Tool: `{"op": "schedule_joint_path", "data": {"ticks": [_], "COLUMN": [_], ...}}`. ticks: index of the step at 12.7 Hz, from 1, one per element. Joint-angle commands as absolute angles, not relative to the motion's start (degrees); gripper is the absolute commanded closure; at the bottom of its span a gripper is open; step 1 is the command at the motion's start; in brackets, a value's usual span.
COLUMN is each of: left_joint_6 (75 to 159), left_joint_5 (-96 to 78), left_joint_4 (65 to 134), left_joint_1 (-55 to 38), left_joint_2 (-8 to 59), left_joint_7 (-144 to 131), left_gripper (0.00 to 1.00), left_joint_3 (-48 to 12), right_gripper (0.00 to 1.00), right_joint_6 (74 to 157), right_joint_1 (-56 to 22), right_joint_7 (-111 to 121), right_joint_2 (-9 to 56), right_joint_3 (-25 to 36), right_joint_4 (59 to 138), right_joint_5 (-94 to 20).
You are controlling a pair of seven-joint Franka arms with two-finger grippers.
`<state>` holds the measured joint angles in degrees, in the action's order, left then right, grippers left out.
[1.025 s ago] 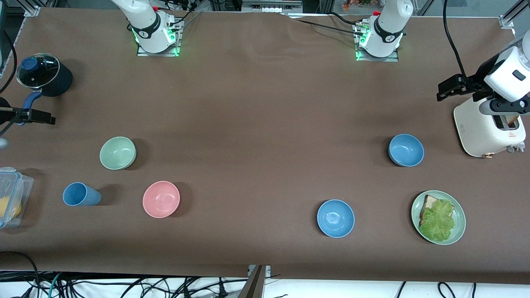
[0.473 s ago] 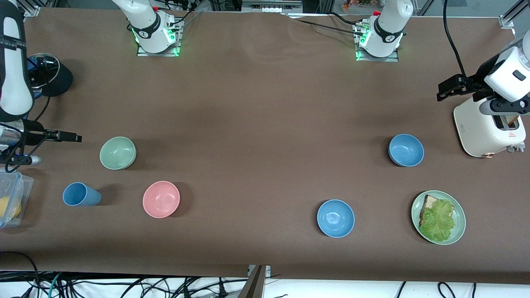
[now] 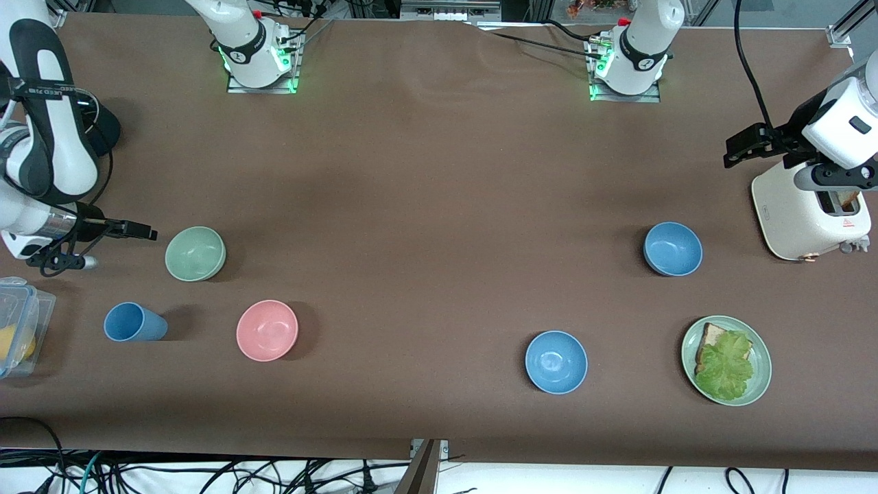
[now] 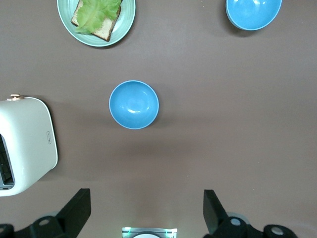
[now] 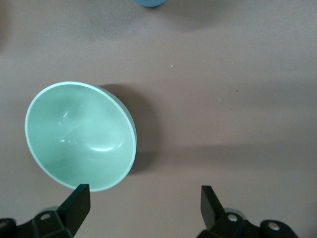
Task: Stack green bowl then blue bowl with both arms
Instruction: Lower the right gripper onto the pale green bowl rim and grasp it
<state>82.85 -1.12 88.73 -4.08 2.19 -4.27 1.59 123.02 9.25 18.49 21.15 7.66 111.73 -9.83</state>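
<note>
1. Counted: one green bowl [image 3: 195,253] toward the right arm's end of the counter [image 3: 439,206], two blue bowls [image 3: 673,248] [image 3: 556,361], one pink bowl [image 3: 267,330], one blue cup [image 3: 134,322].
2. The right gripper [image 5: 141,203], spread, hovers beside the green bowl.
3. The left gripper [image 4: 146,210], spread, waits above the toaster [image 3: 809,213]; the plastic box [image 3: 20,333] is cut off at the counter's edge.
</note>
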Motion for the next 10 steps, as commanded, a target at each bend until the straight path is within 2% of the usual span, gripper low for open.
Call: {"op": "schedule_joint_path", "data": {"ticks": [1,9,10], "left_joint_6": [82.3,82.4,82.5], "left_joint_5": [-1.9,-1.6,-1.5], "left_joint_4": [86.9,86.9,86.9], "left_joint_1": [-3.8,-3.7,-3.7], "left_joint_2": [3.0,3.1,3.3], "left_joint_7": [-4.5,-4.2,-4.2], "left_gripper": [0.00,0.00,0.00], "left_joint_3": [1.5,1.7,1.7], "right_gripper": [0.01,0.02,0.21], "right_joint_6": [127.6,133.9,133.9], "right_joint_1": [9.8,9.8,9.8], "right_joint_7": [22.0,30.6,30.8], "right_joint_2": [20.8,27.2,27.2], "right_joint_3": [7.2,7.2,7.2], "right_joint_4": [115.3,115.2,115.2], "right_joint_5": [-14.0,-22.8,-22.9]}}
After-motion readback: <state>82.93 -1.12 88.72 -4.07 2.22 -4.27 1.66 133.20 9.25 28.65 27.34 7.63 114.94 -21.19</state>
